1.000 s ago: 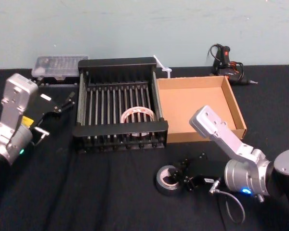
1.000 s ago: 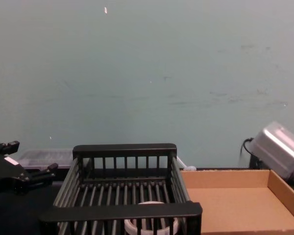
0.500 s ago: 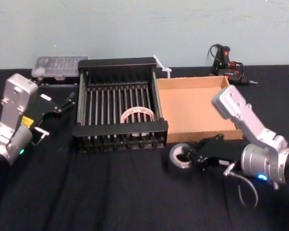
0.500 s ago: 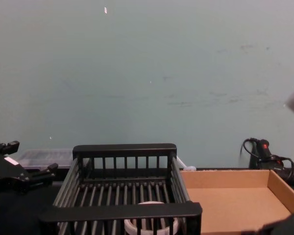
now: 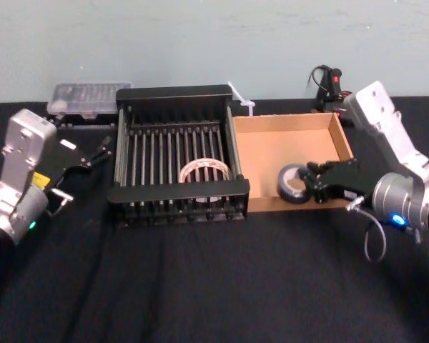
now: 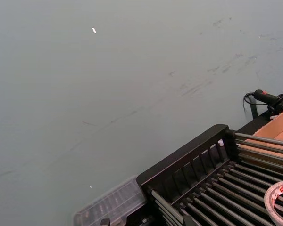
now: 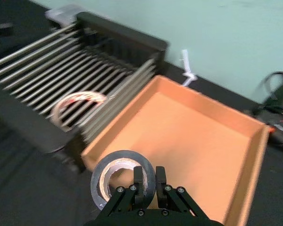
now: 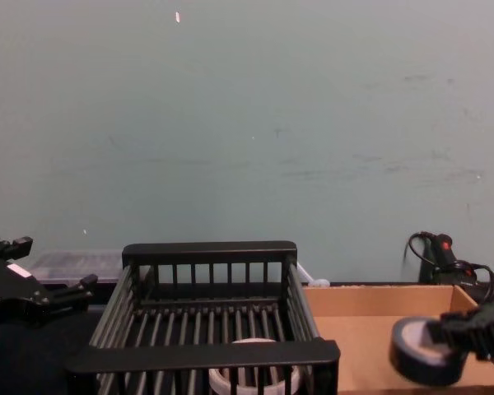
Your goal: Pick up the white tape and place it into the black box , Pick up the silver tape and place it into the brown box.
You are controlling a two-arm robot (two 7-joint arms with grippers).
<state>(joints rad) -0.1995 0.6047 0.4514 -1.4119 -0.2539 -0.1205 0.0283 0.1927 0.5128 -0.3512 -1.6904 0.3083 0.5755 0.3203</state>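
The right tool [image 5: 311,184] is clamping the silver tape [image 5: 294,183], its two fingers [image 7: 138,178] pressing close together on the wall of the roll at the side nearest the wrist. It is holding the roll tilted up on edge, with the pale core facing the robot, over the front middle part of the brown box [image 5: 272,146], close to the box's near wall. In the chest view the silver tape [image 8: 424,354] is hanging in front of the box's tan floor with the right tool [image 8: 451,331] reaching in from the right; whether the roll is touching the floor cannot be told. In the right wrist view the silver tape [image 7: 122,157] is sitting over the near corner of the brown box [image 7: 198,136]. The white tape [image 5: 204,171] is lying flat on the barred floor of the black box [image 5: 179,191], near its front right corner, just behind the front rim. The two boxes are standing side by side and touching on the black tabletop [image 5: 200,286]. The left tool [image 5: 82,171] is hanging idle to the left of the black box, its fingers spread apart and gripping nothing.
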